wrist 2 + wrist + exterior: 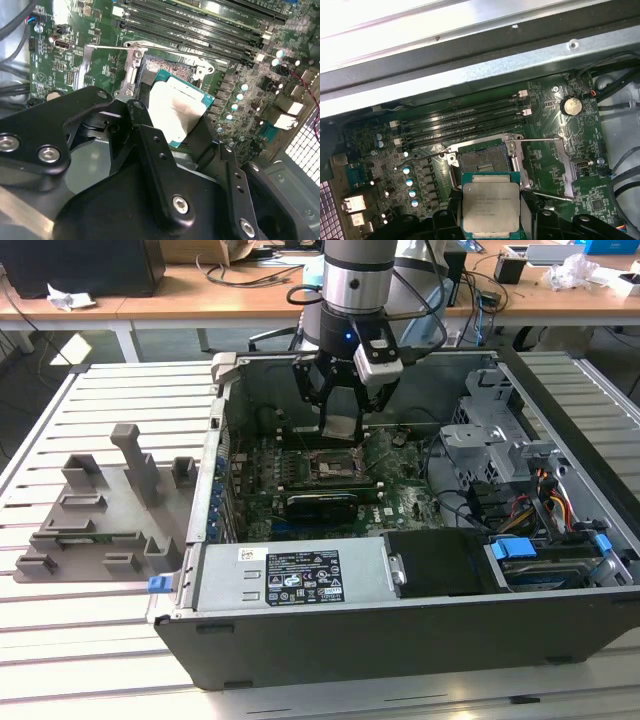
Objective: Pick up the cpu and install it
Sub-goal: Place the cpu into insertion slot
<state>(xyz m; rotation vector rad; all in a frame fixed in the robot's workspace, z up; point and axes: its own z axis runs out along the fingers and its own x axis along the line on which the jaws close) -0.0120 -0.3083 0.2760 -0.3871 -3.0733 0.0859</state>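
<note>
Slatted metal tabletop (110, 400) carries an open case (300, 640), with wooden desks (180, 290) behind its far edge.

The cpu (491, 205) is clamped in the tool (342, 425). The black fingers (152, 150) press on opposite edges of the chip, and its silver top faces the first wrist view. It hangs inside the case, low over the motherboard (400, 505). It sits just beside the socket (482, 162), and in both wrist views one edge of the chip overlaps the socket's rim. As far as I can judge it is apart from the socket, not resting in it.

The socket lies bare, its contact field exposed. Its metal frame (545, 160) is swung open to one side and the thin lever wires stand clear. Memory slots (470, 120) run along the side of the socket away from the tool.

A grey tray (100, 510) with upright blocks lies well apart, outside the case, near the tabletop edge at the exterior view's left.

The pick-up looks done and the chip has been brought to the socket. Seating it and closing the frame are not yet done.
</note>
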